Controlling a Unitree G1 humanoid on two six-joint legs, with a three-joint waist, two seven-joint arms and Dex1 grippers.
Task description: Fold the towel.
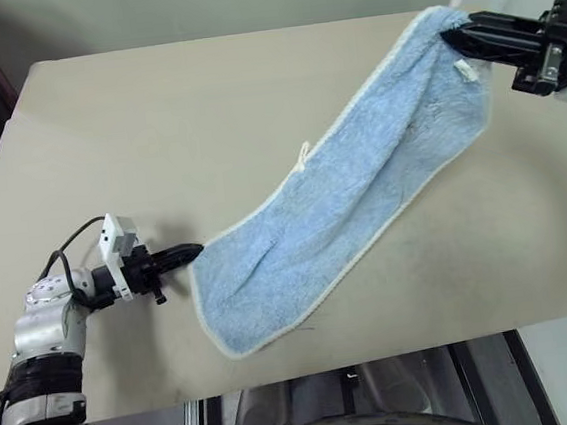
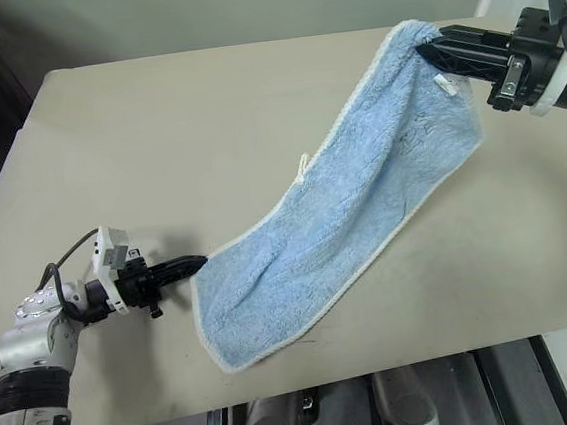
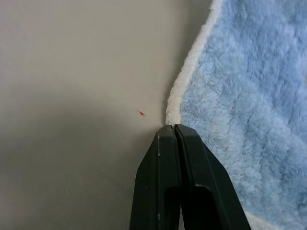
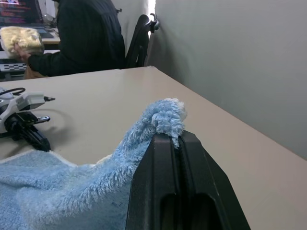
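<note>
Right gripper (image 2: 427, 50) pinches one towel (image 2: 349, 216) corner, lifted off the table (image 2: 174, 122), so the cloth hangs slanting down to its lower end resting on the surface. Left gripper (image 1: 195, 249) sits closed at the lower hem, apparently clamping it, likely to spread the towel flat for folding.

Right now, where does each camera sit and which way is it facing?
Left and right eye views: on the head, looking forward and down at the table; both arms show.
Left wrist view: along the shut left hand at the towel hem.
Right wrist view: along the right hand pinching a towel corner, toward a seated person.
Shared: all show the towel; the right wrist view also shows the left hand.
</note>
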